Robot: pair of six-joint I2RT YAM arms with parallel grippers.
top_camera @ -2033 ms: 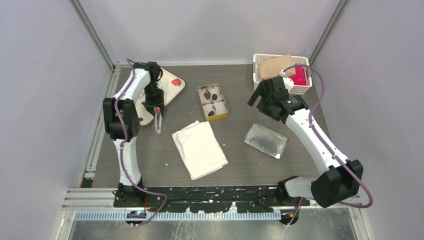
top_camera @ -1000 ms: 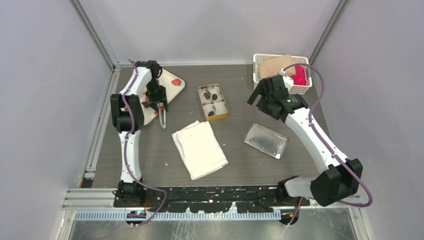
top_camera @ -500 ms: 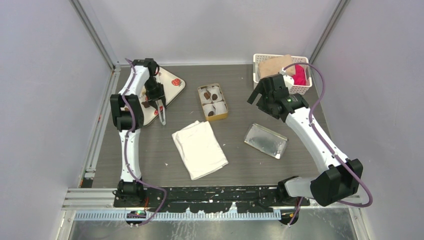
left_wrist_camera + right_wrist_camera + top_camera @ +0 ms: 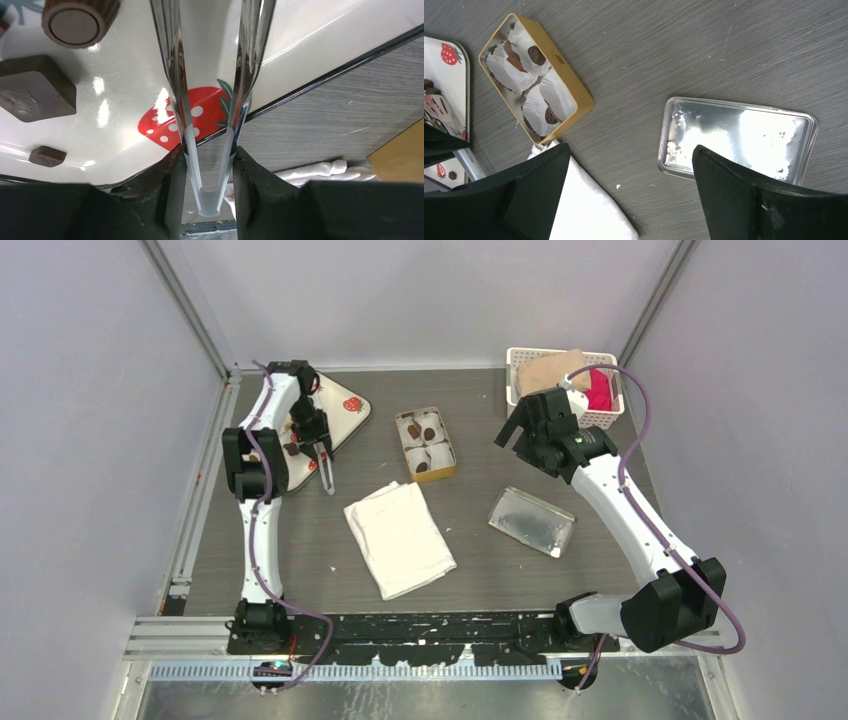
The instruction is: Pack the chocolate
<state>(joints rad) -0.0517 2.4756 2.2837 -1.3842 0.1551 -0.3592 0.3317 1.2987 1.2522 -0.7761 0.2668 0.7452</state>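
Note:
Several dark-brown chocolates (image 4: 292, 449) lie on a white tray (image 4: 337, 426) with strawberry prints at the far left. The left wrist view shows a round one (image 4: 80, 20), a square one (image 4: 35, 95) and a small piece (image 4: 47, 156) on the tray (image 4: 310, 30). My left gripper (image 4: 210, 165) is shut on metal tongs (image 4: 175, 75), seen from above over the tray's near-right edge (image 4: 327, 472); their tips are out of the wrist view. The gold tin (image 4: 425, 443) holds white paper cups, some with chocolates (image 4: 536, 55). My right gripper (image 4: 629, 150) is open and empty, high above the table.
A folded white cloth (image 4: 400, 538) lies mid-table. A silver tin lid (image 4: 532, 521) lies inside up to the right, also in the right wrist view (image 4: 739, 137). A white basket (image 4: 604, 419) with tan and pink items stands at the back right.
My left gripper has shifted the tongs slightly right and back over the tray's edge. The right arm has not moved.

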